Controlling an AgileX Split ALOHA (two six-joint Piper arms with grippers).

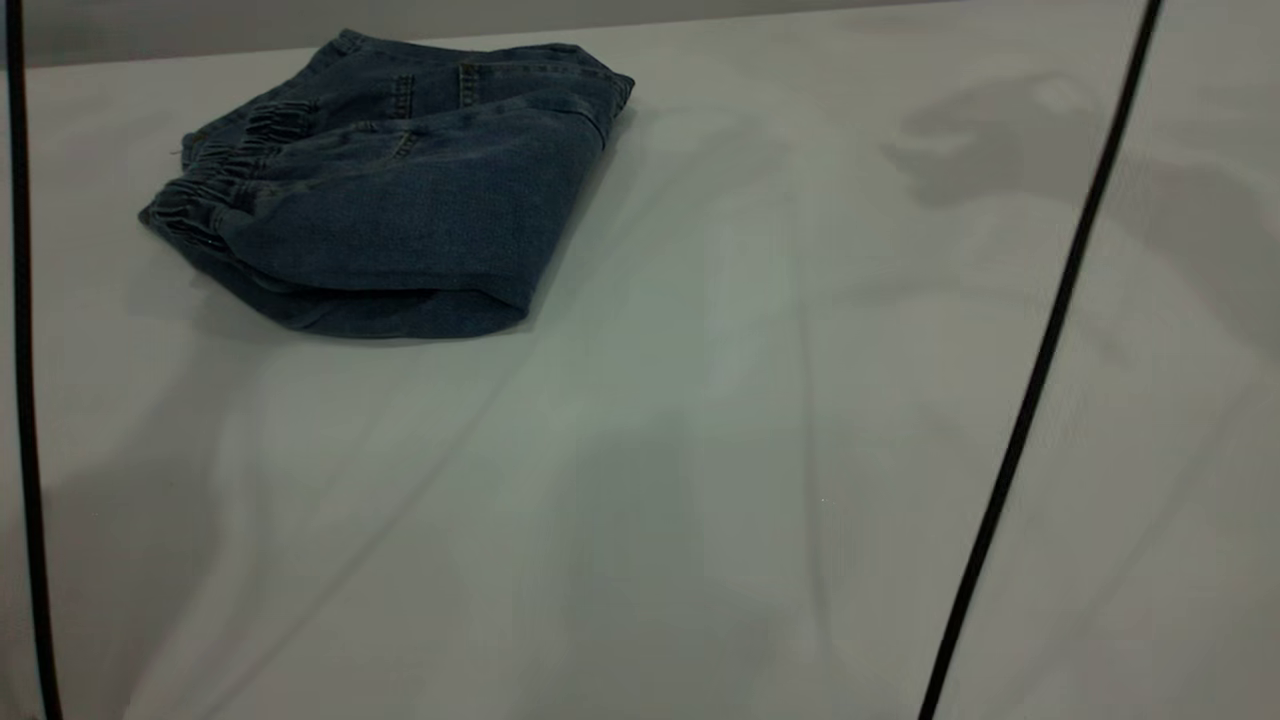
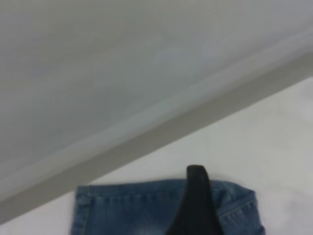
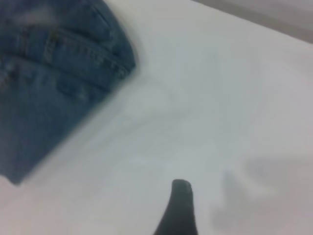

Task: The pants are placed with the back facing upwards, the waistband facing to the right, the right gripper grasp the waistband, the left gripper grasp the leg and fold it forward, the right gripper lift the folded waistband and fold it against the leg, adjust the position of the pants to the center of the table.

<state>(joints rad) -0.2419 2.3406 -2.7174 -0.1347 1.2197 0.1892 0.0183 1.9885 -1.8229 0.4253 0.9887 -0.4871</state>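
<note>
Nearest us lies bare pale grey tabletop point(image 1: 700, 500), crossed by two thin black cables point(image 1: 1030, 400). At far left sit the folded blue denim pants point(image 1: 400, 200), gathered waistband point(image 1: 215, 185) leftward. We judge folding done; centring remains. Of each black pincer point(image 2: 195, 205) one finger shows; we cannot tell their opening.

exterior: high, oblique down on table point(image 1: 700, 450) | wrist views: close, downward | shared: pants point(image 1: 400, 200)
</note>
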